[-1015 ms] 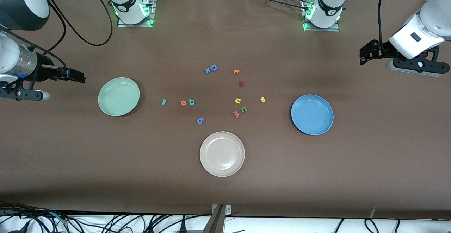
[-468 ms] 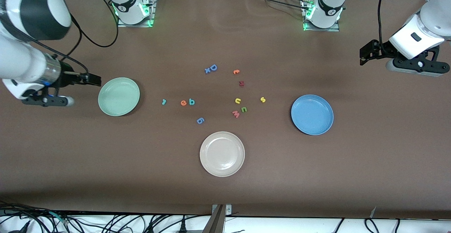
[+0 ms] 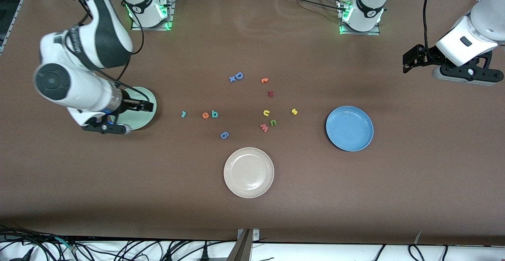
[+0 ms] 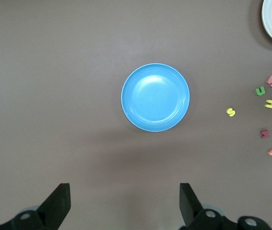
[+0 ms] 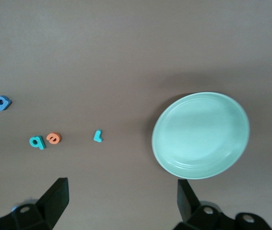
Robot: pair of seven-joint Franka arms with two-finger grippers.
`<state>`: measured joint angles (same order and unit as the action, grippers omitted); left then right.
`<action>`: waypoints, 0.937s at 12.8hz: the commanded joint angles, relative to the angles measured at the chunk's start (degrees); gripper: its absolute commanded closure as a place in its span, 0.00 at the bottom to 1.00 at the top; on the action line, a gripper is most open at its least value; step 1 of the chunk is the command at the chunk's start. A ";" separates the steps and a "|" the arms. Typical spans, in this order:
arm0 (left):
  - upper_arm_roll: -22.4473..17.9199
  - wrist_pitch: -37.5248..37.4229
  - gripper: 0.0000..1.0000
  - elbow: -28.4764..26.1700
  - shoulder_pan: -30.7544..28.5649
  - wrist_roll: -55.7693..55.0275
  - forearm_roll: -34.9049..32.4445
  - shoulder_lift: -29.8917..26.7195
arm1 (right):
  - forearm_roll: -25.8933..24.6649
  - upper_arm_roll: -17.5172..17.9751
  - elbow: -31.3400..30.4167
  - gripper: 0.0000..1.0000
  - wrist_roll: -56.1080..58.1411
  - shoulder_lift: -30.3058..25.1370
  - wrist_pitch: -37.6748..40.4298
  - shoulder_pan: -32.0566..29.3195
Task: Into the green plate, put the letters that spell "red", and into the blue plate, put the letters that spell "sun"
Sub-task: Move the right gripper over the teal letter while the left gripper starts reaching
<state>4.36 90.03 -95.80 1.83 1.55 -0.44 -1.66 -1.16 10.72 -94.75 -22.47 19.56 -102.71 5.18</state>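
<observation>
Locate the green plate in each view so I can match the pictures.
Front view: green plate at the right arm's end of the table, partly covered by the right gripper.
Left wrist view: not in it.
Right wrist view: green plate, fully visible.
Shared landmark: teal "r", the letter nearest the plate.

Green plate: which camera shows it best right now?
The right wrist view: the green plate shows whole and empty, past the open right gripper. In the front view the right arm covers part of the plate. The left wrist view does not show it, only the blue plate.
</observation>
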 commanded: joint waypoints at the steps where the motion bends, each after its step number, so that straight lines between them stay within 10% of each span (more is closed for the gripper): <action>1: 0.03 -0.65 0.00 0.00 -0.33 1.44 1.15 -0.72 | 0.10 -0.18 -4.37 0.01 -2.40 0.13 -5.02 0.97; 12: 0.03 -0.73 0.00 0.00 -0.16 1.44 1.15 -0.63 | 0.02 -0.26 -20.47 0.01 -9.00 6.01 -28.77 5.46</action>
<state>4.36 90.03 -95.80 1.83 1.55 -0.44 -1.66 -1.16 10.68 -114.56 -30.93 24.44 -129.90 10.58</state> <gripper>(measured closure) 0.000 0.000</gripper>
